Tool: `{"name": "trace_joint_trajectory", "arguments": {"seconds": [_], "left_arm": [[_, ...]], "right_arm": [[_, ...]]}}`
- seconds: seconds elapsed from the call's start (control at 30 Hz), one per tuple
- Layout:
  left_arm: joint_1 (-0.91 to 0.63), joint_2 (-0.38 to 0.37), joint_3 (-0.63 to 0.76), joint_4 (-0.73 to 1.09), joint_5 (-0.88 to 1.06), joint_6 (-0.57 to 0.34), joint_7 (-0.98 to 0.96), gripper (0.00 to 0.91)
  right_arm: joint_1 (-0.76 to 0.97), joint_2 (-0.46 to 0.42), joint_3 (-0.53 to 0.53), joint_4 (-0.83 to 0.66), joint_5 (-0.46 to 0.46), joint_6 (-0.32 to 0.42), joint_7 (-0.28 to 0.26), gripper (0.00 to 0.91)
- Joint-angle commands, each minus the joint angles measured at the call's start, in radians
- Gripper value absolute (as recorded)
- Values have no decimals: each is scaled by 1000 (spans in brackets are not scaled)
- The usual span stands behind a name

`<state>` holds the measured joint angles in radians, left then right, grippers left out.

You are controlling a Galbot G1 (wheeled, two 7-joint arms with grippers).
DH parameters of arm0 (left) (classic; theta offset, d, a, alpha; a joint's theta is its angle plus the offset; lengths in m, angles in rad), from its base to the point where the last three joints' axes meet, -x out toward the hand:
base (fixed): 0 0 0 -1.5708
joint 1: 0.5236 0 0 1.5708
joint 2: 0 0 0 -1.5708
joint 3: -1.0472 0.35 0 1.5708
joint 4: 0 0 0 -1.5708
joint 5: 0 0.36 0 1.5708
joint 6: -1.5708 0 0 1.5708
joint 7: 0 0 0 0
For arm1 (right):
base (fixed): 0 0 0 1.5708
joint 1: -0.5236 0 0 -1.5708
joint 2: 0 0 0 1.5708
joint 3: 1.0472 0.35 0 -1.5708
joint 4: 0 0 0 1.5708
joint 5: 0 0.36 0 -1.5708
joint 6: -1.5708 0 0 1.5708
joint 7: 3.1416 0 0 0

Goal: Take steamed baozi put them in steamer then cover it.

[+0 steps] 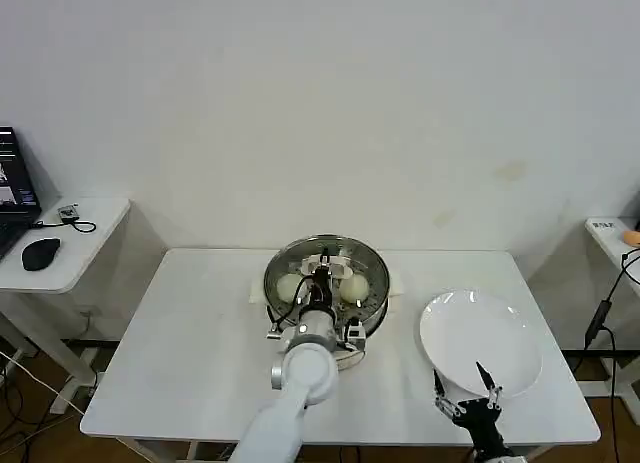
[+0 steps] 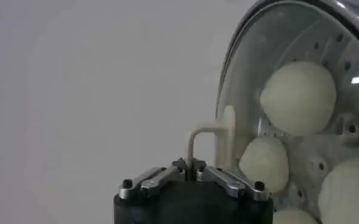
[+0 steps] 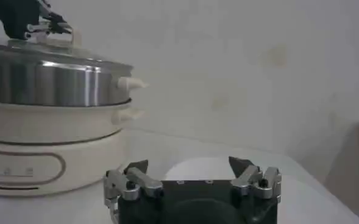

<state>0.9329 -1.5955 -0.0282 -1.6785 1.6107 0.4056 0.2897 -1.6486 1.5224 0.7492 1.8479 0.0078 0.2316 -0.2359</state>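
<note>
Now left tool (image 2: 191,172) grips cover (image 1: 326,273) handle (steamer (image 3: 51,82) closed).

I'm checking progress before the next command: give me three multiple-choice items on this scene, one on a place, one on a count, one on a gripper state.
1. Where does the cover sit?
A. on the steamer
B. on the plate
C. on the bare table

2. How many steamed baozi lie on the white plate?
A. four
B. two
C. none

3. How is the right gripper?
A. shut on a bun
B. open
C. shut on the lid

Answers: 1 A, the glass lid rests on the steel rim, left gripper at its handle. 2 C, the plate is bare. 3 B, fingers spread, nothing held.
</note>
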Motion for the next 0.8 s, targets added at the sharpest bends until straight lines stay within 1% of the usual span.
{"name": "trace_joint_trajectory", "arguments": {"seconds": [0.03,0.2,0.4,0.8], "left_arm": [[3,-3,-3,5,-21,0,-11,907],[13,-1,-3,-14,-23,0,-11,907],[38,26,-3,-76,-25,1,-4,907],[155,128,34,-300,-97,-1,6,907]], "right_arm": [[0,0,-2,1,-3,0,-1,907],[0,1,-5,0,-5,2,-1,907],[-1,1,-9,-1,-9,2,-1,907],[-2,6,-15,-3,-17,3,0,907]]}}
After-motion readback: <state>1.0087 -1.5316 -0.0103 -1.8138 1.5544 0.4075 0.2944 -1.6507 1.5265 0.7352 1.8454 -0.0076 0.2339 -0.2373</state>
